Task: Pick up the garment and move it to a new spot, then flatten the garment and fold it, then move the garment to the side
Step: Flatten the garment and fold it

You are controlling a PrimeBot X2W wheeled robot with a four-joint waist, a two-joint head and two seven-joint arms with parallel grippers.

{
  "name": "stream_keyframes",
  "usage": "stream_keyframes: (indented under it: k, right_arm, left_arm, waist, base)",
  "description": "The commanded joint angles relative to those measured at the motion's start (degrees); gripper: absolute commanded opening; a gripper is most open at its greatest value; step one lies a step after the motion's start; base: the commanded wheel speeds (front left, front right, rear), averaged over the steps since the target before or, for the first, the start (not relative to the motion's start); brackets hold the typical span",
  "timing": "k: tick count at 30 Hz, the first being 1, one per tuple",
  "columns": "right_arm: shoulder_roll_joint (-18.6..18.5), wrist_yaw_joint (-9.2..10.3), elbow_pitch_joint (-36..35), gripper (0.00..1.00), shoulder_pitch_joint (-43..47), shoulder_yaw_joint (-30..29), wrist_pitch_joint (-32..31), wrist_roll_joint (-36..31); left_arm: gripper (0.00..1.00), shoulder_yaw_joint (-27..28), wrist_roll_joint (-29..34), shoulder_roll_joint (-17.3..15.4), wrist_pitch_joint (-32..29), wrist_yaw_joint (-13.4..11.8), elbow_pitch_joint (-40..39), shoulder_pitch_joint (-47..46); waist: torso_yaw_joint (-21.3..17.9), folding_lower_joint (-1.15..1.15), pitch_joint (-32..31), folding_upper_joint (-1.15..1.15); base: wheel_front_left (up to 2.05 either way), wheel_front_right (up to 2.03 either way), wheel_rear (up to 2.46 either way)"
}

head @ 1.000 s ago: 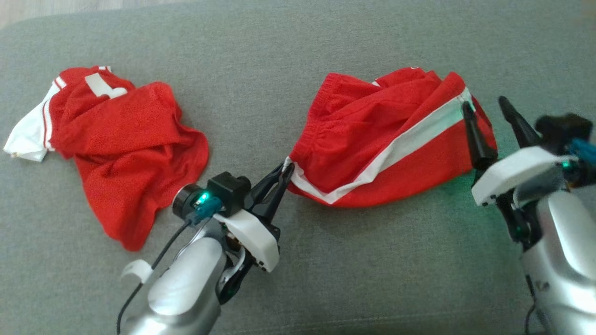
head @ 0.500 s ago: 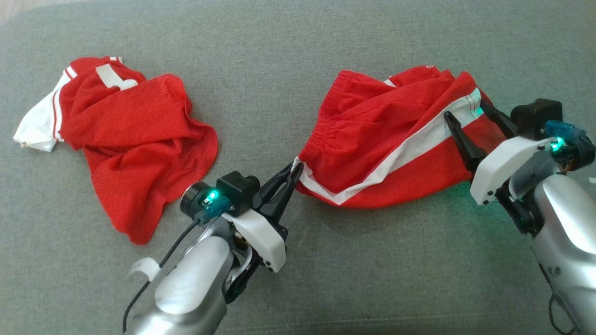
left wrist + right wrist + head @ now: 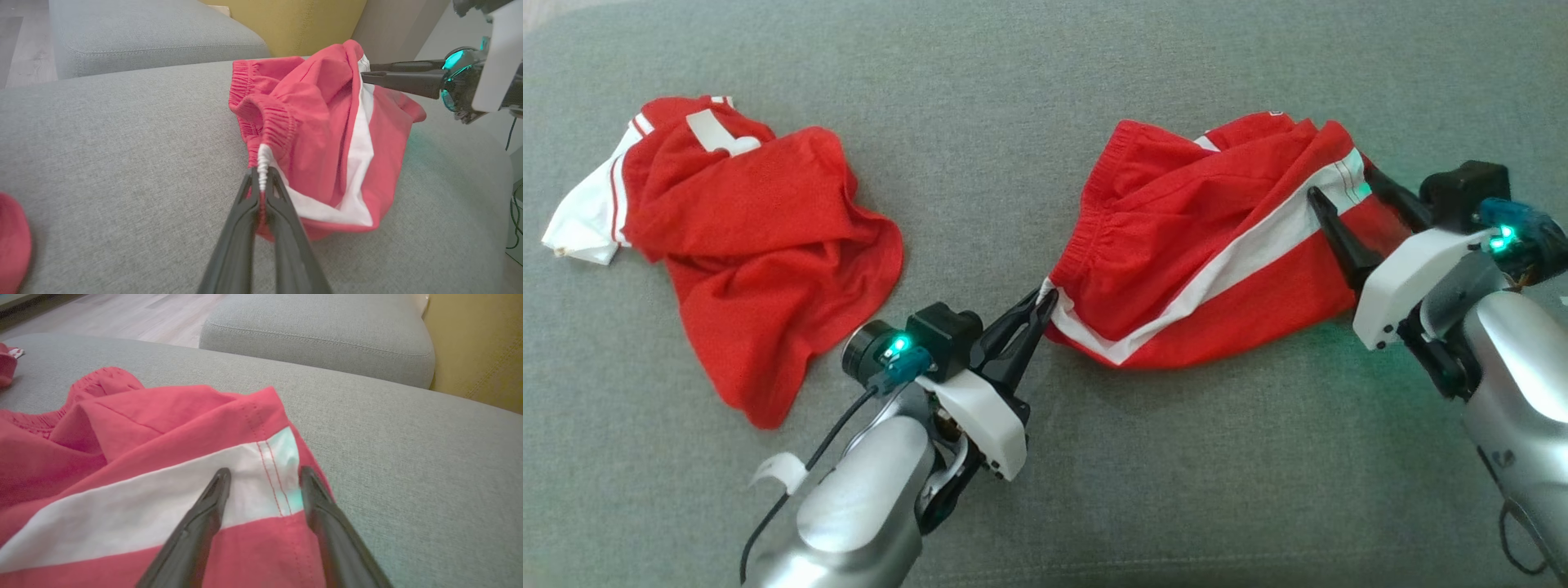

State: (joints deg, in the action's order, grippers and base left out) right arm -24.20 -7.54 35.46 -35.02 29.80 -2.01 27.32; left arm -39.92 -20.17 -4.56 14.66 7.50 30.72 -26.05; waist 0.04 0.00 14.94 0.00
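Left pincer (image 3: 1045, 299): closed, gripping the red shorts (image 3: 1201, 269). The fingertips clamp the white end of the elastic waistband (image 3: 274, 122), and the shorts extend away from the tips and towards the right pincer (image 3: 1341, 181). The corner held at the tips sits slightly raised; the rest of the shorts lies bunched on the grey sofa cushion (image 3: 1013, 98).

Right pincer: open, with the fingers spread apart. In the right wrist view the fingertips (image 3: 222, 476) straddle the white side stripe (image 3: 122, 522) at the leg hem, with the red double stitching between the two tips. It cannot be determined whether the tips touch the fabric. Green light from the wrist falls on the stripe end and on the cushion beside it.

The shorts span the gap between the two pincers, with the waistband at the left pincer and the hem at the right pincer.

A crumpled red jersey (image 3: 760, 245) with white trim lies on the same cushion, on the outer side of the left pincer, well apart from the shorts.
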Motion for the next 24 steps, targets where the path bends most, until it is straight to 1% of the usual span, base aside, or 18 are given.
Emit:
stream_keyframes:
  k: [1, 2, 3, 9, 14, 19, 20, 24]
  right_arm:
    - [-1.15, 0.05, -0.96, 0.4, -1.4, 1.03, 0.74, 0.66]
    - [-1.25, 0.05, -0.73, 0.16, -1.56, 1.43, 0.79, 0.96]
    - [-1.36, 0.05, -0.52, 0.0, -1.7, 1.78, 0.9, 1.22]
    - [-1.57, 0.05, 0.43, 0.0, -1.85, 3.67, 2.11, 2.34]
    - [-2.15, 0.05, -0.56, 0.0, -0.47, 3.36, 3.99, 4.12]
    - [-3.41, 0.05, -5.46, 0.0, 2.0, 0.91, 6.55, 6.36]
    - [-3.41, 0.05, -5.46, 0.0, 2.0, 0.91, 6.55, 6.36]
    - [-4.73, 0.05, -11.26, 0.0, 4.04, -2.01, 7.6, 7.48]
  left_arm:
    - [0.0, 1.57, 0.41, -0.5, 0.34, -0.02, -1.6, -2.29]
    - [0.0, 1.54, 0.38, -0.51, 0.34, -0.02, -1.55, -2.29]
    - [0.0, 1.53, 0.35, -0.51, 0.34, -0.02, -1.5, -2.3]
    - [0.0, 1.75, 0.28, -0.66, 0.34, -0.01, -1.08, -1.81]
    - [0.0, 2.81, 0.07, -0.95, 0.34, -0.01, -1.0, -0.7]
    - [0.0, 5.94, 0.13, -1.58, 0.34, -0.01, -2.74, 0.94]
    - [0.0, 5.94, 0.13, -1.58, 0.34, -0.01, -2.74, 0.94]
    - [0.0, 9.5, -0.18, -2.12, 0.34, -0.01, -5.84, 1.77]
  waist:
    - [0.08, 0.0, -0.02, 0.0]
    - [0.12, 0.0, -0.03, 0.0]
    - [0.16, 0.0, -0.06, 0.0]
    - [-0.08, 0.0, -0.85, 0.0]
    - [-0.77, 0.0, -2.53, 0.0]
    - [-2.07, 0.0, -4.8, 0.0]
    - [-2.07, 0.0, -4.8, 0.0]
    - [-3.18, 0.0, -6.78, 0.0]
  base:
    - [0.0, 0.0, 0.0]
    - [0.0, 0.0, 0.0]
    - [0.0, 0.0, 0.0]
    - [0.0, 0.0, 0.0]
    - [0.0, 0.0, 0.0]
    - [0.0, 0.0, 0.0]
    - [0.0, 0.0, 0.0]
    - [0.0, 0.0, 0.0]
